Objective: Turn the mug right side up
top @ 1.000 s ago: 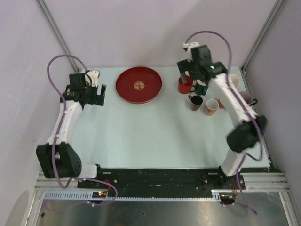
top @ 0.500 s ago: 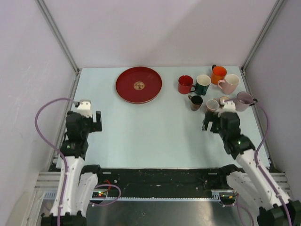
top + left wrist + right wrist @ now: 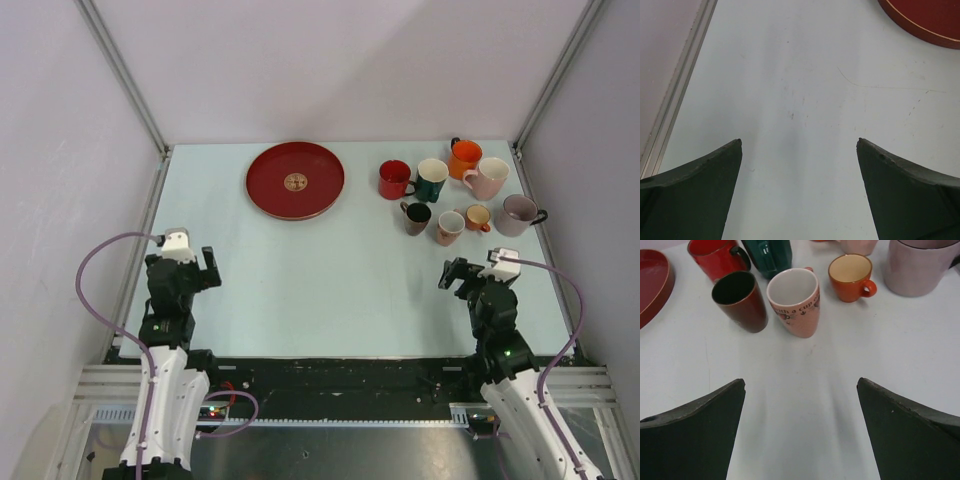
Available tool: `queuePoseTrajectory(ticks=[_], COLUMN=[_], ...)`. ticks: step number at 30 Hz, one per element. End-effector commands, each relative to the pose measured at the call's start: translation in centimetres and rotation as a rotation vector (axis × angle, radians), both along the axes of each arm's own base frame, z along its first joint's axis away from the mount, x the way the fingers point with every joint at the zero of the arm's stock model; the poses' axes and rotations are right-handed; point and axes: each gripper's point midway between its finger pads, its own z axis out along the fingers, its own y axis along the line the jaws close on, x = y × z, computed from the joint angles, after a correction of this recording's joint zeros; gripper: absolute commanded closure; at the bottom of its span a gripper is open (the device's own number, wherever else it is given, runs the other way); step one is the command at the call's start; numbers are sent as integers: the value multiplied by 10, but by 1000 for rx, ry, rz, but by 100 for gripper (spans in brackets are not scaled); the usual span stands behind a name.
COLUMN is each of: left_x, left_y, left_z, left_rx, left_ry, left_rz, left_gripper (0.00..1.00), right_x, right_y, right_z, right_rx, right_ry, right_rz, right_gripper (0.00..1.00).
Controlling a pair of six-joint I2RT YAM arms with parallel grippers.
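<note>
The red mug (image 3: 394, 180) stands upright at the left end of the group of mugs, just beside a green mug (image 3: 431, 180). A brown mug (image 3: 740, 300) and a pink mug (image 3: 795, 302) stand nearest the right tool (image 3: 801, 382). A red plate (image 3: 270, 185) lies further left. Open room spreads toward the near edge. The right tool and the left tool (image 3: 800, 145) gape wide, holding nothing. A second ago the right tool was at the red mug; both arms have since pulled back.

Only an arc of the round red plate (image 3: 922, 20) shows, at the top right corner of the left wrist view. In the right wrist view, the top edge crops the glossy red mug (image 3: 715, 260), dark green mug (image 3: 772, 255) and large mauve mug (image 3: 917, 270). Lettering on the salmon-pink printed mug (image 3: 795, 310) curves out of sight.
</note>
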Motion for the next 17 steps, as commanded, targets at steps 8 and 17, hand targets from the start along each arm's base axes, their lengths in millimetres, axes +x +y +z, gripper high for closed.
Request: queuePoseTrajectory(ticks=[8, 17], left_x=[10, 9], left_y=[1, 0], left_z=[13, 16], left_rx=[-46, -35], left_ry=[-74, -81], left_rz=[18, 6], left_gripper=[0, 0], right_x=[2, 3], right_y=[-14, -15], right_z=[9, 9], right_rx=[3, 0], right_ry=[-26, -27], right_rz=[-89, -95], right_gripper=[1, 1])
